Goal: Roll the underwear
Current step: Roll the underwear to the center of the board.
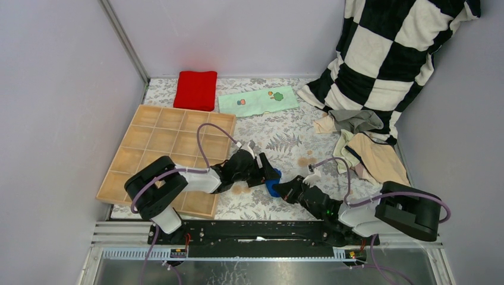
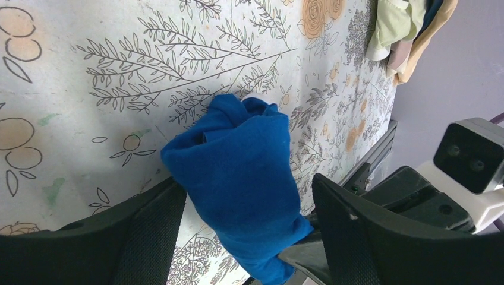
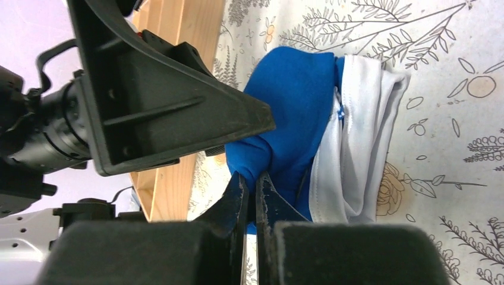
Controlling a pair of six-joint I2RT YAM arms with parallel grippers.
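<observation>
The right end effector point(image 3: 252, 181), its jaws pressed together, pinches the near end of the blue underwear point(image 3: 291, 101), a rolled bundle with white showing along one side. The bundle lies on the table point(image 1: 279, 142), just right of the near corner of the wooden tray point(image 1: 160, 142). The left end effector point(image 2: 245, 181) stands spread, with one finger on each side of the bundle. The other underwear point(image 1: 368, 151) is heaped well to the right of the tray.

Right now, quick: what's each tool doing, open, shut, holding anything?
Left tool: open, fingers either side of the blue underwear, not gripping.
Right tool: shut, apparently pinching that underwear's edge.
</observation>
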